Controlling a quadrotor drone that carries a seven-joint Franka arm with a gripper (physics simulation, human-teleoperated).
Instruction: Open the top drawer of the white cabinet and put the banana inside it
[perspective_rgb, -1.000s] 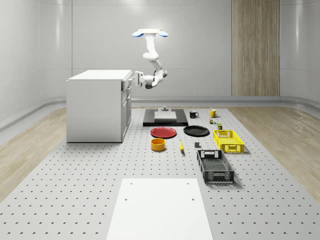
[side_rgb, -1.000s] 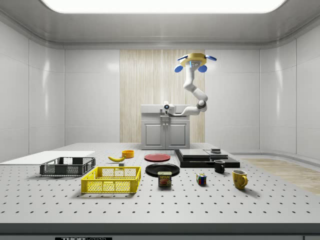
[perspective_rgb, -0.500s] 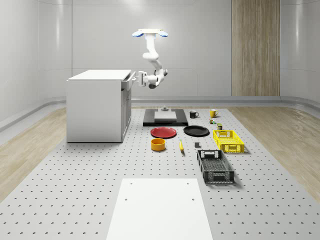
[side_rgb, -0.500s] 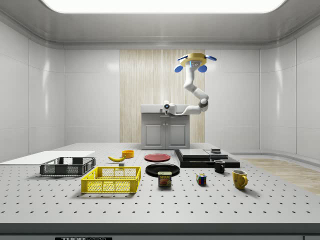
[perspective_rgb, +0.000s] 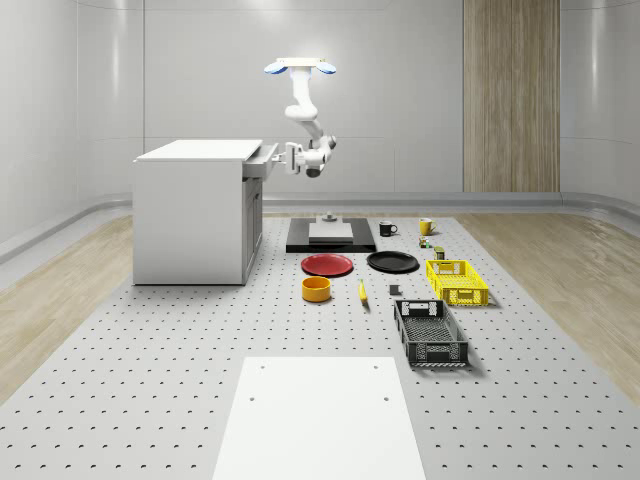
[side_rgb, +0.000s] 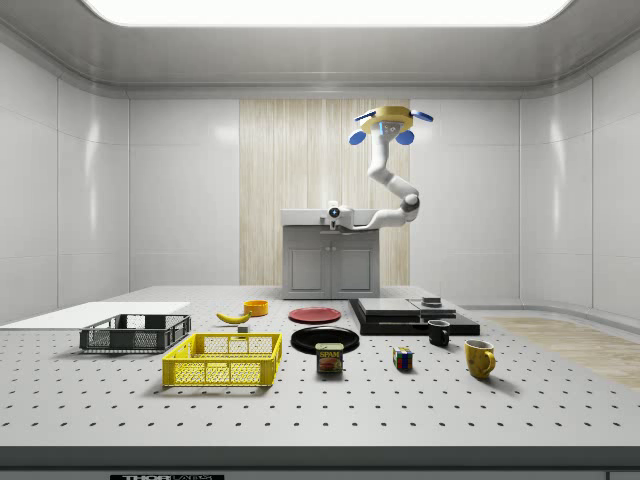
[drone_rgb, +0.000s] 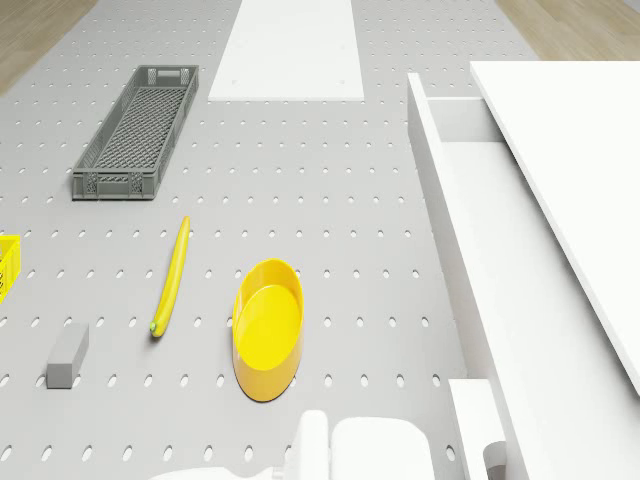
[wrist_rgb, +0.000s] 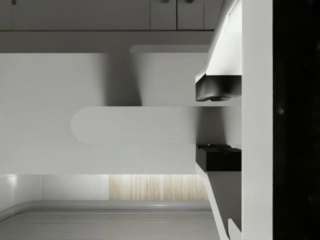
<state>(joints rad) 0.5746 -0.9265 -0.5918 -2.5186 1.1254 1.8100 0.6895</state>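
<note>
The white cabinet (perspective_rgb: 195, 215) stands at the whole-scene view's left, and its top drawer (perspective_rgb: 262, 162) juts out a little from the front. From the drone view I look into the opened drawer (drone_rgb: 500, 270). My gripper (perspective_rgb: 282, 160) is at the drawer's front, its black fingertips (wrist_rgb: 217, 87) shut on the rounded drawer handle (wrist_rgb: 135, 125). The drone (perspective_rgb: 300, 67) hovers high above the floor just in front of the cabinet. The banana (perspective_rgb: 362, 292) lies on the perforated floor beside a yellow bowl (drone_rgb: 267, 325); it also appears as banana (drone_rgb: 170, 275) and banana (side_rgb: 234, 317).
In front of the cabinet lie a red plate (perspective_rgb: 327, 265), a black plate (perspective_rgb: 392, 262), a black platform (perspective_rgb: 330, 236), a yellow crate (perspective_rgb: 457, 282) and a grey crate (perspective_rgb: 430, 332). A white sheet (perspective_rgb: 318, 415) covers the near floor. Mugs (side_rgb: 479, 357) and a can (side_rgb: 329, 358) stand further off.
The gripper has moved away from the cabinet front, towards the whole-scene view's right, with the handle in it. The top drawer has slid out with it. The drone has barely moved.
</note>
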